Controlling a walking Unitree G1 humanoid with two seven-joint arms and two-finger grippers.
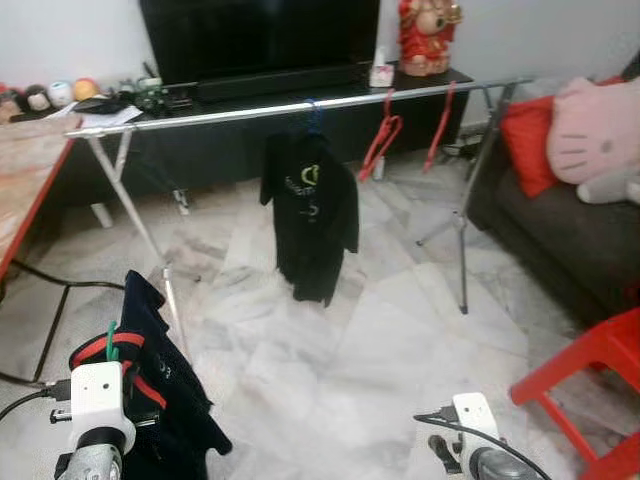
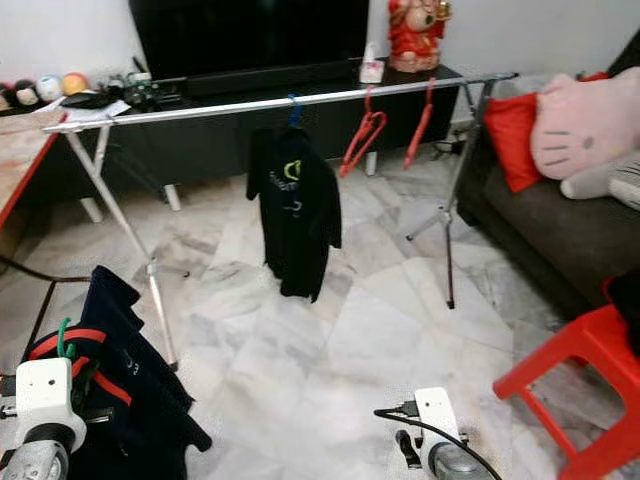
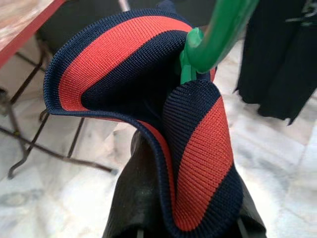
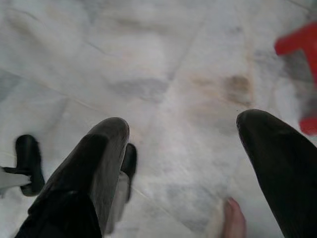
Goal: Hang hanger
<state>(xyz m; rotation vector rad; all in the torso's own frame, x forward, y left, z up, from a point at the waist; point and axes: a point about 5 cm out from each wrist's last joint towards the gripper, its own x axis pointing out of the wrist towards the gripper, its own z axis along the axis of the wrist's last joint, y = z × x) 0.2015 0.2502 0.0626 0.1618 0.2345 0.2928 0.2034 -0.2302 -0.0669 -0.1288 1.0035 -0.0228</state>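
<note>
Left gripper low by the robot's left side, pinching the navy and red collar of a dark shirt on a green hanger. Hanger hook curling up just above the fingers. Ahead, well apart, a silver rail with a black shirt and two red hangers. Right gripper spread wide, holding nothing, over the marble floor. Red stool near it.
</note>
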